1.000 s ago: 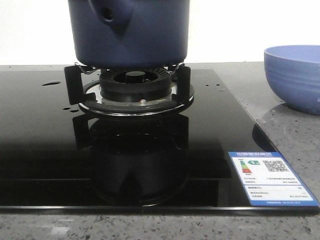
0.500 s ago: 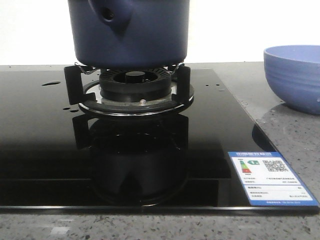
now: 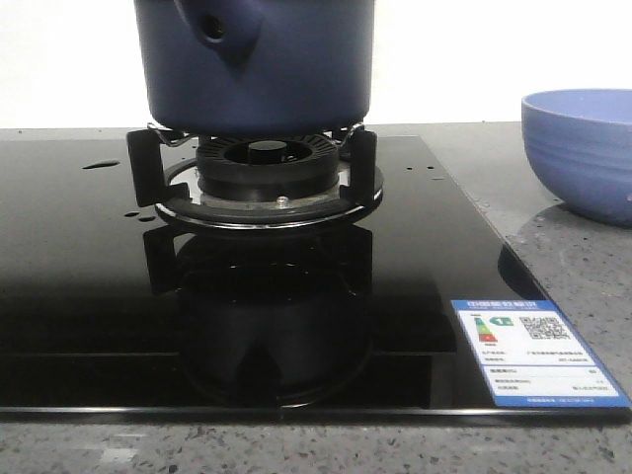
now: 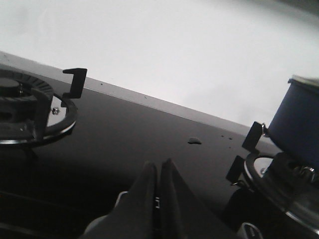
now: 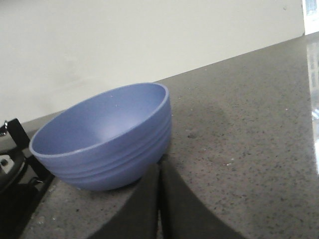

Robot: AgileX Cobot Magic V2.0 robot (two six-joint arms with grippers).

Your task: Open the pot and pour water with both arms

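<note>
The dark navy pot [image 3: 255, 64] stands on the burner grate [image 3: 255, 178] of the black glass hob, its stub handle [image 3: 215, 28] with a round hole facing the camera; its top is out of view. The pot's side shows in the left wrist view [image 4: 299, 124]. Small water drops [image 3: 100, 165] lie on the glass, one also in the left wrist view [image 4: 194, 141]. My left gripper [image 4: 158, 164] is shut and empty over the glass, left of the pot. My right gripper [image 5: 159, 167] is shut and empty beside the light blue bowl [image 5: 104, 137].
The light blue bowl [image 3: 581, 153] stands on the grey stone counter [image 3: 583, 286] to the right of the hob. A second burner [image 4: 30, 107] lies to the left. A blue-edged energy label [image 3: 533, 351] is stuck on the hob's front right corner.
</note>
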